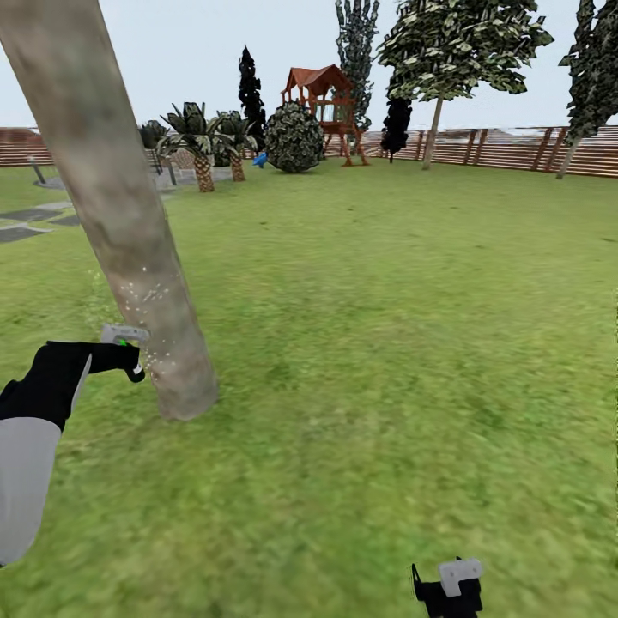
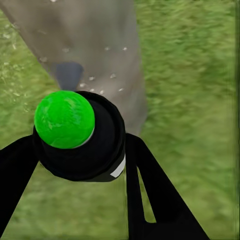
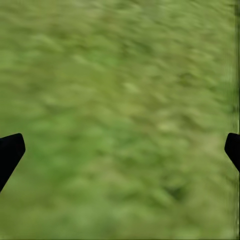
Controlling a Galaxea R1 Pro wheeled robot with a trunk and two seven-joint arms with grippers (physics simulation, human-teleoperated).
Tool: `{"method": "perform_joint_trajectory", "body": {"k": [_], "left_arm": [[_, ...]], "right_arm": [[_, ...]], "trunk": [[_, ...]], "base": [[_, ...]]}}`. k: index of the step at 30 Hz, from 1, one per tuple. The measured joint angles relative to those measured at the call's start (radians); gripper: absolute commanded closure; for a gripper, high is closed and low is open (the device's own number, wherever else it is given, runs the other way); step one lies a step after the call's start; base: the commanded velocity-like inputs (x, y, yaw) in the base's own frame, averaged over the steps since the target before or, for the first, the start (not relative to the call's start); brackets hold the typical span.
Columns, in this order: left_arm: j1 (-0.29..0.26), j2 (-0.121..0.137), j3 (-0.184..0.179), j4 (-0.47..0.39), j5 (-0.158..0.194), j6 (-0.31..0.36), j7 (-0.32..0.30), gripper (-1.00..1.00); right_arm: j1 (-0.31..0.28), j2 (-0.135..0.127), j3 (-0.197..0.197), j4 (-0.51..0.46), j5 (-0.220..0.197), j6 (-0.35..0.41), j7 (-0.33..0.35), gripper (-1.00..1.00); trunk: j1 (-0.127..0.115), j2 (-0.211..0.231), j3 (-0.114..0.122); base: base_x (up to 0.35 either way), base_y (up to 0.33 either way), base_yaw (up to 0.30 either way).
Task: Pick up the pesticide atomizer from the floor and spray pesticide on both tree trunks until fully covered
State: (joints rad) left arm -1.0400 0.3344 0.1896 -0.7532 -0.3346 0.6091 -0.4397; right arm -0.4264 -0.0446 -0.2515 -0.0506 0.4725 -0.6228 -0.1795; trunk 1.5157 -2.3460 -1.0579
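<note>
Beside the tree trunk, left tool grips the pesticide atomizer.

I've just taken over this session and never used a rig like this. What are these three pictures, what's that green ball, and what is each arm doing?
You are driving a wheeled two-armed robot on a simulated lawn. The big picture comes from its head camera; the other two come from cameras near each gripper, looking along the fingers.

The left gripper is shut on the pesticide atomizer. The green ball is the atomizer's top, seen from the left wrist. It sits close to the tree trunk, where pale specks of spray dot the bark.

The right gripper hangs low, open and holding nothing; its wrist camera sees grass between two black fingertips.

The second tree stands by the far fence.
</note>
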Motion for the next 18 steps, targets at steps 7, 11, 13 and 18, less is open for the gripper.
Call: {"method": "perform_joint_trajectory", "body": {"k": [7, 11, 13, 18], "left_arm": [[0.001, 0.003, 0.004, 0.007, -0.001, 0.000, 0.001, 1.00], [0.014, 0.007, 0.014, 0.013, -0.002, 0.000, 0.008, 1.00], [0.035, 0.007, 0.024, 0.014, -0.004, -0.001, 0.049, 1.00], [0.046, 0.003, 0.027, 0.017, 0.009, 0.000, 0.078, 1.00]], "right_arm": [[0.000, 0.000, 0.000, -0.001, 0.000, 0.000, 0.000, -1.00], [0.000, 0.000, 0.000, -0.002, -0.001, 0.000, 0.000, -1.00], [0.000, 0.000, 0.000, -0.001, -0.001, 0.000, 0.000, -1.00], [0.000, 0.000, 0.000, -0.001, -0.001, 0.000, 0.000, -1.00]], "trunk": [[0.000, 0.000, 0.000], [0.000, 0.000, 0.000], [0.000, 0.000, 0.000], [0.000, 0.000, 0.000]], "base": [[0.115, -0.272, 0.000], [0.143, -0.268, 0.100], [0.170, -0.247, 0.255], [0.175, -0.243, 0.274]]}}
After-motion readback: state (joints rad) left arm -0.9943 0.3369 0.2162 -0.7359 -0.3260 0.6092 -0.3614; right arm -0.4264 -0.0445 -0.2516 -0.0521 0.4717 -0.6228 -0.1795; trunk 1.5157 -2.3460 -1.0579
